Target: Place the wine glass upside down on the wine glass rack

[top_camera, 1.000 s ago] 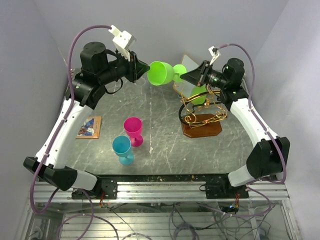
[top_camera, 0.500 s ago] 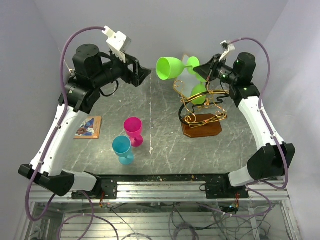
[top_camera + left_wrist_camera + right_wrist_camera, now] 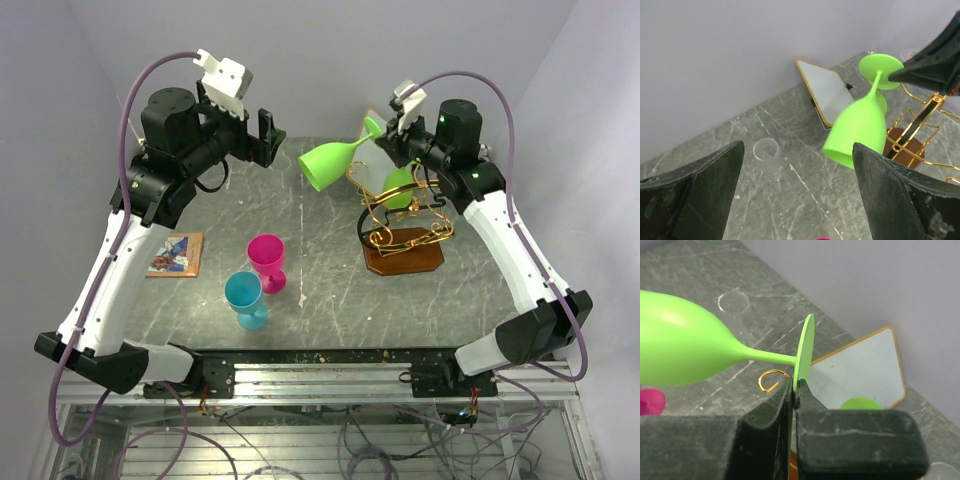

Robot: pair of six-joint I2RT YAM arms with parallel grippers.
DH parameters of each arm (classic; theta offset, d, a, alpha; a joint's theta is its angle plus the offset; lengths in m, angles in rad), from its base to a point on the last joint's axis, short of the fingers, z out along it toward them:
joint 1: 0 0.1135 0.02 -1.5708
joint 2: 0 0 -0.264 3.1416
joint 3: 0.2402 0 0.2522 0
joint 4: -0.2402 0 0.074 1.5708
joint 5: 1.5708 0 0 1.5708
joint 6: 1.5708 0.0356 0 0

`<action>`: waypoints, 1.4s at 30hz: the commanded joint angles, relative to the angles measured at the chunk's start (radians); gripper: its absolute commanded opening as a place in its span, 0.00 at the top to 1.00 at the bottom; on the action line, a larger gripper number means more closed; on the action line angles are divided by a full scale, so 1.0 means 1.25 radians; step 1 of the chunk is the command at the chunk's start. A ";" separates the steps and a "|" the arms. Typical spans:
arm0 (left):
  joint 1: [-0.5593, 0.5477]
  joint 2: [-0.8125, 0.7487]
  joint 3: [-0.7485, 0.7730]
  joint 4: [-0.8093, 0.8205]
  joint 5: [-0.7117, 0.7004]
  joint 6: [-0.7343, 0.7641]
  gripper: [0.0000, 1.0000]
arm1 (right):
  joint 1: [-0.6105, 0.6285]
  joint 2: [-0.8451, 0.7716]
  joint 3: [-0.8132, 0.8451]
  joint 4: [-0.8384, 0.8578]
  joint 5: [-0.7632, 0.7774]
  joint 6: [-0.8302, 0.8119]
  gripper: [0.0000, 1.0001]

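My right gripper (image 3: 796,385) is shut on the edge of the foot disc of a green wine glass (image 3: 328,163). It holds the glass in the air, tilted, with the bowl (image 3: 675,347) lower and to the left. The glass hangs just left of and above the gold wire wine glass rack (image 3: 400,212) on its brown base (image 3: 403,252). A second green glass (image 3: 398,187) hangs in the rack. My left gripper (image 3: 797,147) is open and empty, back to the left of the green wine glass (image 3: 860,127) and apart from it.
A pink glass (image 3: 267,260) and a blue glass (image 3: 245,298) stand upright near the table's front left. A picture tile (image 3: 178,253) lies at the left. A white gold-edged panel (image 3: 827,90) leans behind the rack. A small clear cup (image 3: 765,148) sits near the back wall.
My left gripper let go of the green bowl, opened wide and drew back to the left. My right gripper tilted the glass so that its bowl now points down and left.
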 commanded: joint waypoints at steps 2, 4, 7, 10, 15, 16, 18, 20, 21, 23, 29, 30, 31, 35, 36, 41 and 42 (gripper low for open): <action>0.012 0.005 0.032 -0.005 -0.079 0.008 0.00 | 0.063 -0.031 0.041 -0.082 0.077 -0.156 1.00; 0.016 0.008 0.032 -0.004 -0.092 0.007 0.01 | 0.084 -0.031 0.043 -0.095 0.090 -0.178 1.00; 0.024 0.008 0.029 -0.001 -0.111 0.006 0.01 | 0.109 -0.028 0.048 -0.110 0.101 -0.205 1.00; 0.027 0.004 0.024 0.005 -0.126 0.010 0.01 | 0.130 -0.022 0.060 -0.127 0.114 -0.224 1.00; 0.032 -0.004 0.022 0.010 -0.134 0.015 0.01 | 0.180 -0.009 0.088 -0.158 0.148 -0.266 1.00; 0.033 -0.005 0.024 0.007 -0.135 0.015 0.01 | 0.190 -0.007 0.092 -0.163 0.161 -0.275 1.00; 0.036 -0.004 0.027 0.004 -0.136 0.018 0.01 | 0.212 -0.005 0.090 -0.168 0.190 -0.297 1.00; 0.043 0.002 0.026 0.009 -0.131 0.014 0.01 | 0.247 0.000 0.082 -0.170 0.242 -0.328 1.00; 0.047 0.003 0.024 0.010 -0.126 0.011 0.01 | 0.263 0.004 0.078 -0.167 0.273 -0.344 1.00; 0.053 0.006 0.021 0.013 -0.114 0.005 0.01 | 0.292 0.016 0.065 -0.159 0.340 -0.382 1.00; 0.060 0.008 0.017 0.014 -0.123 0.010 0.01 | 0.351 0.041 0.015 -0.105 0.511 -0.451 1.00; 0.061 0.009 0.018 0.015 -0.122 0.010 0.01 | 0.357 0.044 0.008 -0.098 0.530 -0.460 1.00; 0.062 0.010 0.018 0.015 -0.122 0.009 0.01 | 0.361 0.046 0.001 -0.091 0.548 -0.468 1.00; 0.065 0.012 0.018 0.015 -0.120 0.010 0.01 | 0.378 0.061 -0.029 -0.059 0.629 -0.520 1.00; 0.066 0.012 0.017 0.017 -0.121 0.011 0.01 | 0.379 0.063 -0.038 -0.050 0.652 -0.533 1.00; 0.069 0.016 0.017 0.019 -0.120 0.014 0.01 | 0.384 0.074 -0.069 -0.006 0.734 -0.577 1.00; 0.069 0.018 0.017 0.019 -0.119 0.015 0.01 | 0.384 0.077 -0.074 0.000 0.746 -0.583 1.00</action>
